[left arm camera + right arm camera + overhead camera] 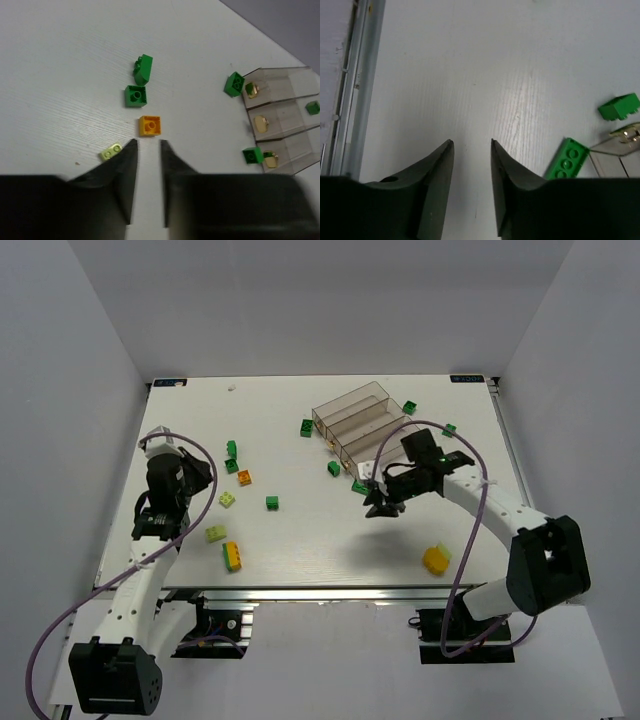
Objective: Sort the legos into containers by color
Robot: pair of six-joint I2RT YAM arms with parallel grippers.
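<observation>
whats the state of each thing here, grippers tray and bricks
left gripper: nearly shut, empty
right gripper: part open, empty
tray: upright, no bricks visible inside
bricks: loose on the table, unsorted
orange brick: upside down, just ahead of the left gripper

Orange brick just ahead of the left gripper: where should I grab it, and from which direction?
Take the orange brick across its two flat side walls, coming straight down from above. It sits flat, hollow underside up, roughly square to the left gripper, with bare table on both sides. The nearest green brick lies beyond it, so the fingers should clear it.
</observation>
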